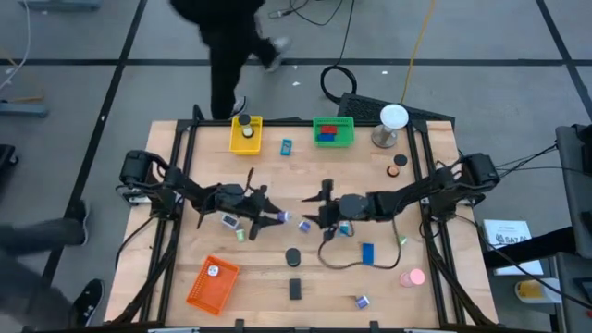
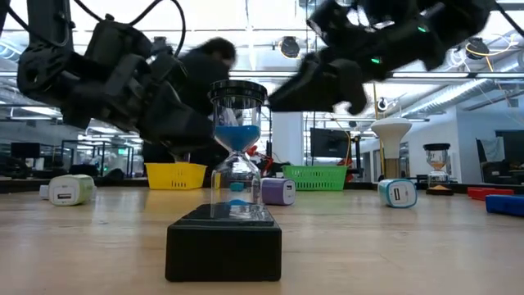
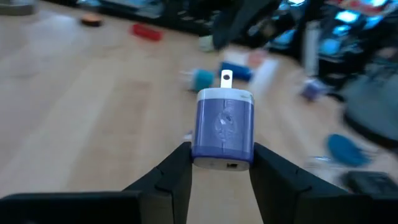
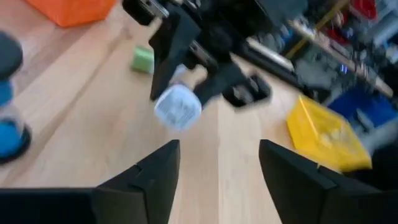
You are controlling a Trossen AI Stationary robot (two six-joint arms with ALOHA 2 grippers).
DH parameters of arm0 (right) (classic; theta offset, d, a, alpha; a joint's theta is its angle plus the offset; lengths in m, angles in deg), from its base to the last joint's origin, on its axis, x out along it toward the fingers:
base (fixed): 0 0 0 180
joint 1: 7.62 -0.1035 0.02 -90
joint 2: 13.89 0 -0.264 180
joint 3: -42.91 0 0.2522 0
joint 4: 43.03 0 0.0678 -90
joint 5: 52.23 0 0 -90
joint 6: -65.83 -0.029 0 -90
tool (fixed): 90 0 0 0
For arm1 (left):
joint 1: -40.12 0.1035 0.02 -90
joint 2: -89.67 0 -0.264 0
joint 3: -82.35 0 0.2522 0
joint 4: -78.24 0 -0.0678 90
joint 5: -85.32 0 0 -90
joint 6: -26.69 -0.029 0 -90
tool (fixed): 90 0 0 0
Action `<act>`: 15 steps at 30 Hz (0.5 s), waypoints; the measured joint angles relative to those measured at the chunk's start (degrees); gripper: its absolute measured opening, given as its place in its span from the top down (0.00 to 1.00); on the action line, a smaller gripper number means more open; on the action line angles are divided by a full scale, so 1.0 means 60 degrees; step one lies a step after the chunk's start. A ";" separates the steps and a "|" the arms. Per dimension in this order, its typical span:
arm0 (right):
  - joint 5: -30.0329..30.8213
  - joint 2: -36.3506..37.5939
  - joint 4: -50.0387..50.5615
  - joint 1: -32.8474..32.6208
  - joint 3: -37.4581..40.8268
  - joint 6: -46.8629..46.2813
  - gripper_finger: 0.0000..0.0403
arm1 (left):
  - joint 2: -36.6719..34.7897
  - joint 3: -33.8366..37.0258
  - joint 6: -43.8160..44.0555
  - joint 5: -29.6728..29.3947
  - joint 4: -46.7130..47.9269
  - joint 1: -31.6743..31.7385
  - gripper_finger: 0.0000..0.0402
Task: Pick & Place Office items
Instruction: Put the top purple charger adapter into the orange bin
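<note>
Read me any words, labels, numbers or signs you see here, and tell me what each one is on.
None can be read.
White sheet right of the table: dark print, too small to read.
Orange basket: a round white piece inside, any mark too small to read.
Purple charger in the left hand: a faint embossed mark, blurred.
Cyan charger: only a slot shows, no text.

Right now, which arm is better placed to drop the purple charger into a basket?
Left, probably: the left pincer already clamps the purple charger. The right pincer is open and empty, facing it.
</note>
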 joint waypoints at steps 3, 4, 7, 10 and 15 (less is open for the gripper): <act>-0.0005 -0.0477 0.0709 -0.0094 -0.1034 0.0749 0.44 | 0.0000 0.0006 0.0014 0.0421 -0.0162 -0.0036 0.65; -0.0014 -0.0632 0.1089 -0.0094 -0.1400 0.0900 0.44 | 0.0000 0.0008 -0.0014 0.0491 -0.0225 -0.0032 0.66; -0.0028 -0.0987 0.2359 -0.0062 -0.2292 0.1176 0.44 | 0.0004 0.0013 -0.0085 0.0719 -0.0333 -0.0004 0.67; -0.0046 -0.1123 0.3102 -0.0060 -0.2784 0.1509 0.44 | -0.0004 0.0024 -0.0082 0.0880 -0.0445 0.0099 0.66; 0.0016 -0.0940 0.3220 -0.0067 -0.2840 0.1598 0.44 | 0.0003 0.0027 -0.0089 0.1254 -0.0802 0.0310 0.65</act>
